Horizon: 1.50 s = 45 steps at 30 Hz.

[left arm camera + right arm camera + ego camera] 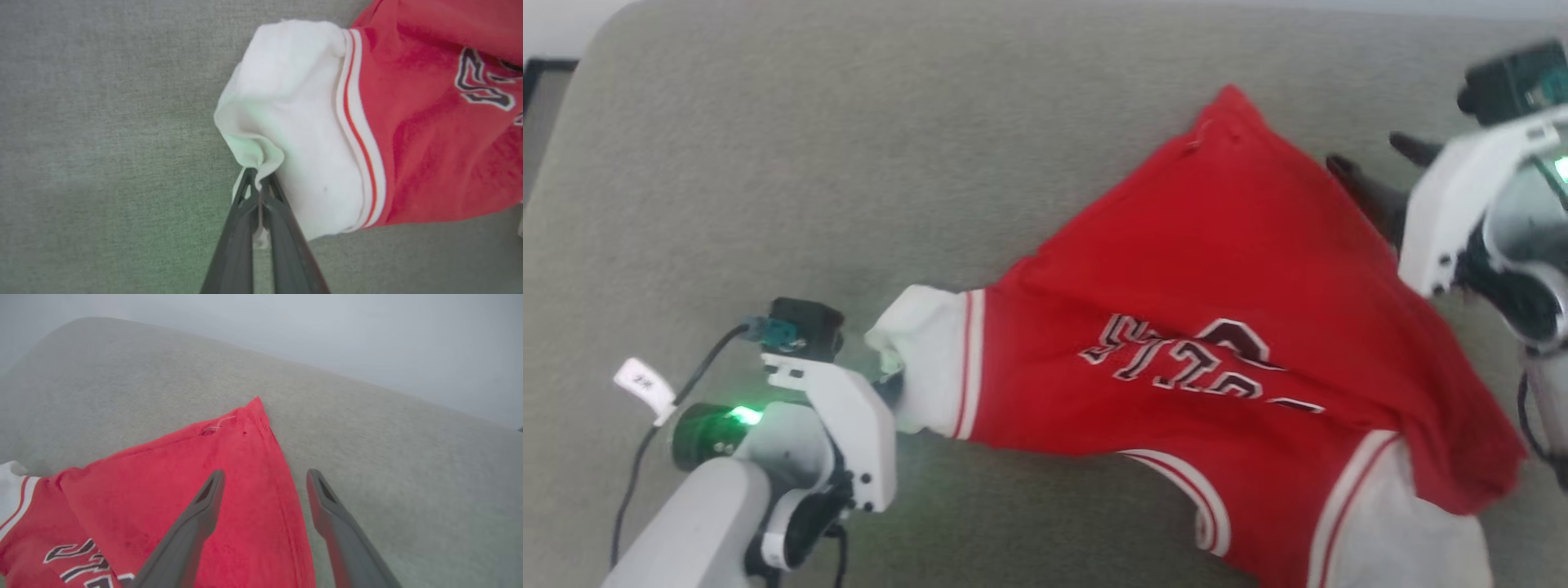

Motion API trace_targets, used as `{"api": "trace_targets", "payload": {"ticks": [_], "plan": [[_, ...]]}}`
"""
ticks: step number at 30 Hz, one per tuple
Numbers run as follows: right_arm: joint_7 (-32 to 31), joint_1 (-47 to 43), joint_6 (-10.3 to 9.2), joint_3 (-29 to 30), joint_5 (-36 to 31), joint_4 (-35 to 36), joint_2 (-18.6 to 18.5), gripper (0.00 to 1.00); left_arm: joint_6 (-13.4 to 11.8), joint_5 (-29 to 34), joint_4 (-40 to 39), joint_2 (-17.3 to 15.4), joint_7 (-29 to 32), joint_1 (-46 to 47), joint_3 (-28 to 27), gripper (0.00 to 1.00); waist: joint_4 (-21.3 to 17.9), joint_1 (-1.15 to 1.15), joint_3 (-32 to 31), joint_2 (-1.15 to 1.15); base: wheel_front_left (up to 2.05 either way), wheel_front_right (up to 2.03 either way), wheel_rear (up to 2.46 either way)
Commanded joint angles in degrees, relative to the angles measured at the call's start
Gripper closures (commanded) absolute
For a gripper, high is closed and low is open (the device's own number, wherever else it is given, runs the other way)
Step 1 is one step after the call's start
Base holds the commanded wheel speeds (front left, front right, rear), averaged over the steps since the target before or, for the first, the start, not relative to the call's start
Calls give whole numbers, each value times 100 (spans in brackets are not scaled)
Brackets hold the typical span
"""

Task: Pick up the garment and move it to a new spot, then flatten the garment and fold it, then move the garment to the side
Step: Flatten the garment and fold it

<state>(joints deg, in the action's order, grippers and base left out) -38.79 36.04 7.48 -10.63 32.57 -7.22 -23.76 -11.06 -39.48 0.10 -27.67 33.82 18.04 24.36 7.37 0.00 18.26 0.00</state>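
Garment (408,143) sleeve pinched between left fingers (237,237)

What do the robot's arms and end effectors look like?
Left arm: pale grey, white wrist bracket, black camera, green light, black cable, white tag. Right arm: white bracket too. Left end effector and right end effector: two long dark fingers.

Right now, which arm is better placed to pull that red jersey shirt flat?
Probably left: the left gripper is shut on the white sleeve of the red jersey shirt, ready to tug. The right gripper hangs open, gripping nothing.
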Motion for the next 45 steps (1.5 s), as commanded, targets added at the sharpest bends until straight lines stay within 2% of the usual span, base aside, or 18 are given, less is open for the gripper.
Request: {"api": "trace_targets", "payload": {"ticks": [1, 12, 13, 17, 22, 23, 24, 30, 36, 42, 45], "plan": [[61, 405, 2, -204, -5, -367, -6, 0, 75, 18, 54, 105, -58, 132, 68, 100, 296, 0, 188, 0, 0, 0, 0], [14, 2123, 2, -1304, 138, -2707, -372, 0, 411, 33, 566, 633, -311, 646, 413, 100, 1184, 0, 690, 0, 0, 0, 0], [14, 2123, 2, -1304, 138, -2707, -372, 0, 411, 33, 566, 633, -311, 646, 413, 100, 1184, 0, 690, 0, 0, 0, 0], [-183, 2456, 2, -1636, 226, -3452, -431, 0, 519, 10, 801, 771, -419, 769, 481, 100, 1377, 0, 816, 0, 0, 0, 0], [-782, 2329, 2, -2186, 459, -4236, -295, 0, 594, -13, 1094, 865, -548, 863, 505, 100, 1464, 0, 884, 0, 0, 0, 0], [-881, 2302, 2, -2272, 526, -4321, -278, 60, 609, -14, 1144, 872, -570, 877, 505, 100, 1468, 0, 885, 0, 0, 0, 0], [-956, 2298, 3, -2349, 588, -4381, -283, 100, 623, -21, 1188, 876, -586, 889, 501, 100, 1464, 0, 883, 0, 0, 0, 0], [-817, 2597, 2, -2650, 885, -4280, -478, 100, 649, -25, 1371, 819, -624, 1052, 441, 100, 1302, 0, 766, 0, 0, 0, 0], [-345, 3031, 2, -2868, 1294, -3831, -553, 100, 558, -18, 1336, 550, -521, 1451, 190, 100, 847, 0, 471, 0, 0, 0, 0], [3, 3180, 2, -3175, 1585, -3391, -654, 100, 315, 104, 1144, 92, -209, 1991, -115, 100, 306, 0, 88, 0, 0, 0, 0], [202, 3270, 2, -3262, 1682, -3182, -706, 100, 279, 204, 1020, -193, 31, 2367, -213, 100, 32, 0, -118, 0, 0, 0, 0]]}}
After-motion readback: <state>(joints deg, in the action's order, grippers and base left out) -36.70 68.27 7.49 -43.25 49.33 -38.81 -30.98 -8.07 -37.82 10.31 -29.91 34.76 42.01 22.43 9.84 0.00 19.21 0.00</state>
